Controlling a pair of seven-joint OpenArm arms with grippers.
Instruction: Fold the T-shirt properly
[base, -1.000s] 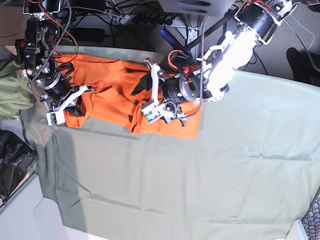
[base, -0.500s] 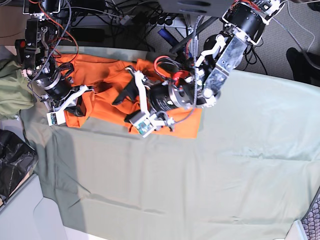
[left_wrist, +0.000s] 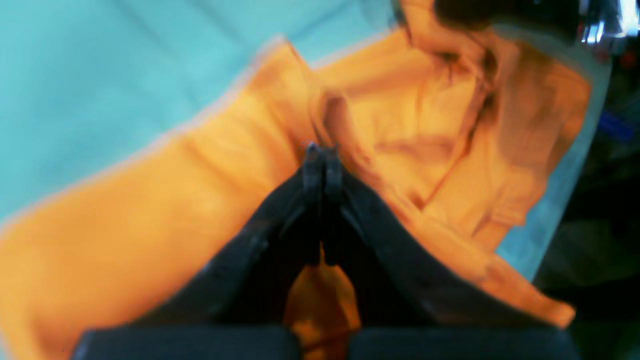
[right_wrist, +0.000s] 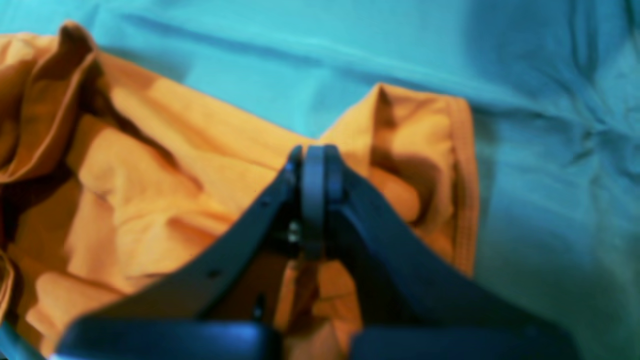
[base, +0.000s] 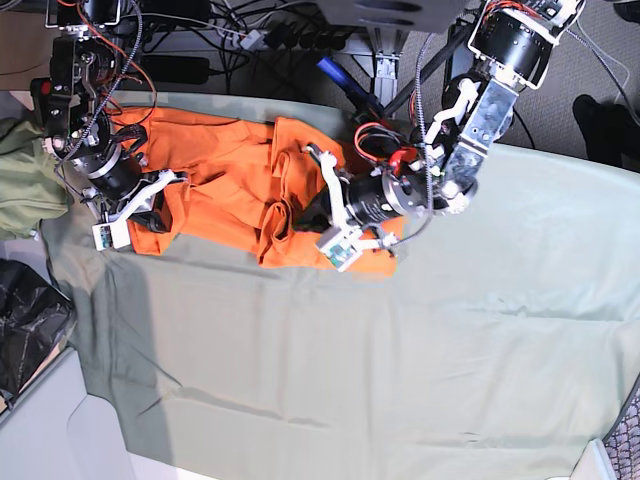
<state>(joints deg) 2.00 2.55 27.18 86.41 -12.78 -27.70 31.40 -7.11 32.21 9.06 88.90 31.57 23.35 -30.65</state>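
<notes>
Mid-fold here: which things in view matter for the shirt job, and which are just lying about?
Part of the job:
- orange T-shirt, bunched
- left gripper, shut on the T-shirt
- right gripper, shut on the T-shirt

Lying about:
- sage green cloth beneath
- olive-green garment, at the edge
- black bag

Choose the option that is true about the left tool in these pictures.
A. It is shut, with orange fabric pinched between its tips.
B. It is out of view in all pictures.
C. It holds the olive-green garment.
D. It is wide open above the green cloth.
A: in the left wrist view the left tool has its tips pressed together on a ridge of the orange T-shirt.
</notes>
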